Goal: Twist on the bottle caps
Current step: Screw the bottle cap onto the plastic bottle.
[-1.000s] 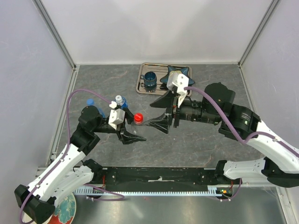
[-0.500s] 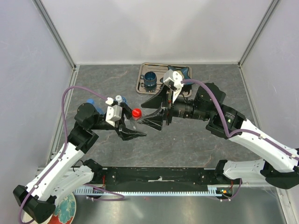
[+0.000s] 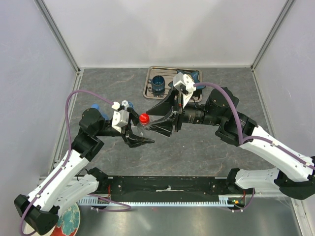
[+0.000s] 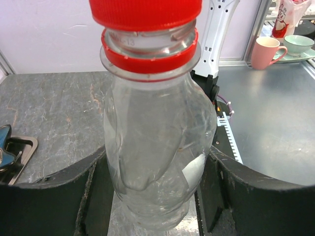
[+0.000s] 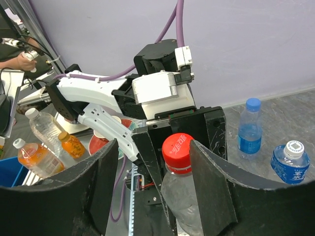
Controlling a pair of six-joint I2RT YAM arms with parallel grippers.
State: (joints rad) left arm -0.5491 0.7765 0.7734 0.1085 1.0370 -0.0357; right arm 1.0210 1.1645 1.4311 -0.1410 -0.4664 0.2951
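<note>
My left gripper [image 3: 140, 134] is shut on a clear bottle [image 4: 157, 147] and holds it upright above the table. The bottle's red cap [image 3: 144, 118] sits on its neck and also shows in the left wrist view [image 4: 145, 12]. My right gripper [image 3: 157, 119] is open, with its jaws on either side of the red cap [image 5: 178, 147]. In that view the cap is close to the right jaw, and I cannot tell whether they touch. Two more bottles stand at the left: one with a blue cap [image 3: 96, 108] and one with a white cap [image 3: 126, 104].
A metal tray [image 3: 149, 91] at the back holds a dark blue cup [image 3: 158, 84] and a blue star-shaped object [image 3: 189, 76]. The two capped bottles also show in the right wrist view, the blue-capped one [image 5: 250, 125] and the white-capped one [image 5: 290, 160]. Walls enclose the table.
My right gripper has moved left, and its open jaws now sit around the red cap. My left gripper has lifted the bottle slightly up and back.
</note>
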